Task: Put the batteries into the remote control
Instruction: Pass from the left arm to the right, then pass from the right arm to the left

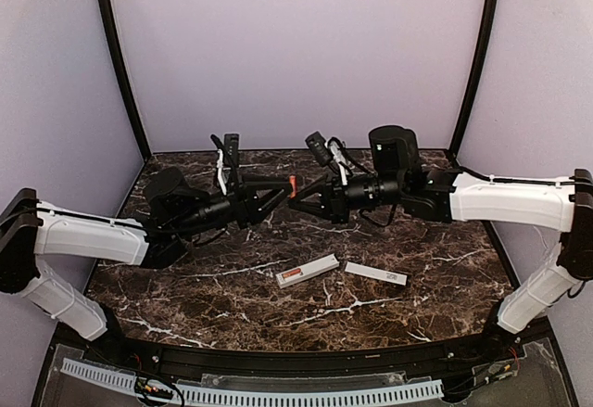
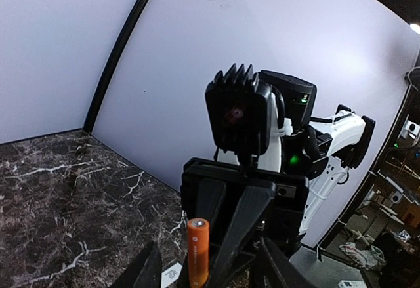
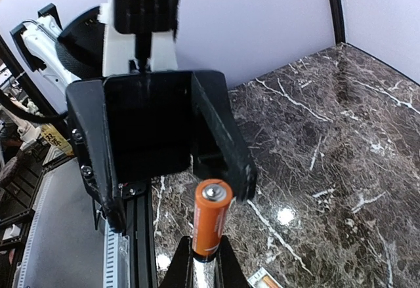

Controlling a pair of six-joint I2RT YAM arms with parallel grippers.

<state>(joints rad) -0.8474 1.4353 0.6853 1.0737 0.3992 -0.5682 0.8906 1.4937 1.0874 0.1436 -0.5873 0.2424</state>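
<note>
An orange battery (image 1: 292, 184) is held in mid-air between my two grippers above the table's middle. My right gripper (image 3: 205, 247) is shut on its lower end, and the battery (image 3: 211, 222) points its metal tip up. The left gripper (image 2: 210, 262) is open, its fingers either side of the battery (image 2: 197, 248) without gripping it. The white remote control (image 1: 307, 270) lies on the table near the front, with a second orange battery (image 1: 293, 274) in its recess. The remote also shows in the right wrist view (image 3: 262, 279).
A thin flat white cover strip (image 1: 375, 273) lies just right of the remote. The table is dark marble (image 1: 185, 286) with lilac walls on three sides. A black rail (image 1: 278, 362) runs along the near edge.
</note>
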